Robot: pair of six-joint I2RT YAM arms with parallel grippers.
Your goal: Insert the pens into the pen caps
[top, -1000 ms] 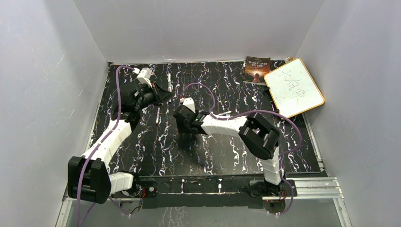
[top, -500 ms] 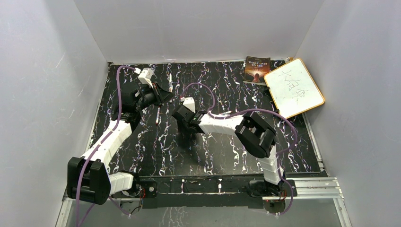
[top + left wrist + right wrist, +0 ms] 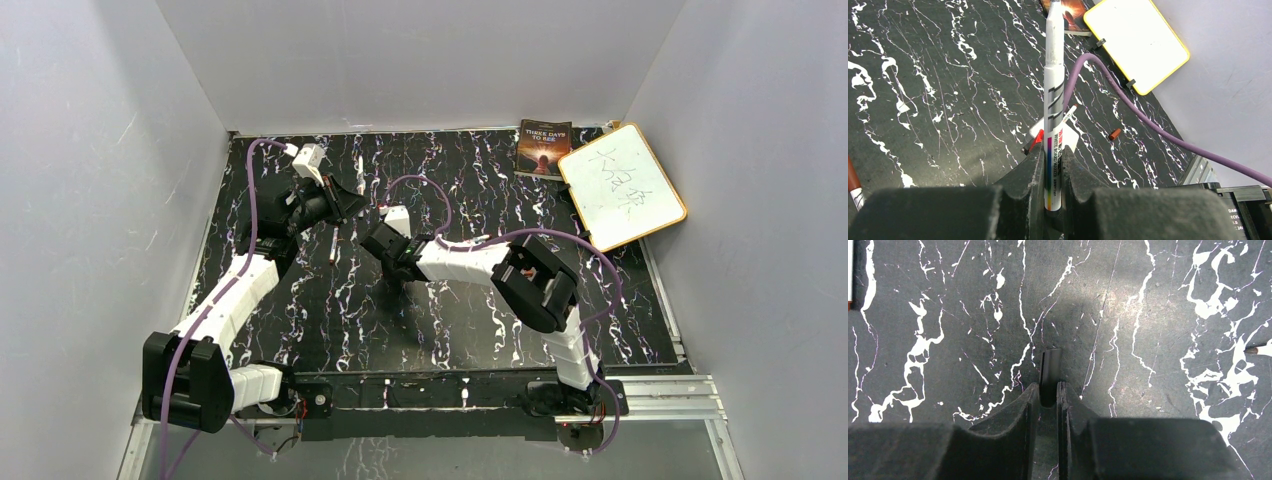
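Observation:
My left gripper is shut on a white pen that sticks out straight ahead of the jaws, above the table. In the top view this gripper hangs at the back left. My right gripper points down at the black marbled table, its jaws still slightly open around a short black pen cap that lies on the surface. A reddish-brown pen cap lies loose on the table. A pen with a reddish cap on its end lies between the arms. Another pen rests beside the right arm.
A book and a yellow-framed whiteboard sit at the back right corner. Purple cables loop over the table from both wrists. Grey walls close in the left, back and right sides.
The right gripper's jaws have narrowed from about half open around the black cap, and its arm has edged slightly left. The left arm and its pen have not moved.

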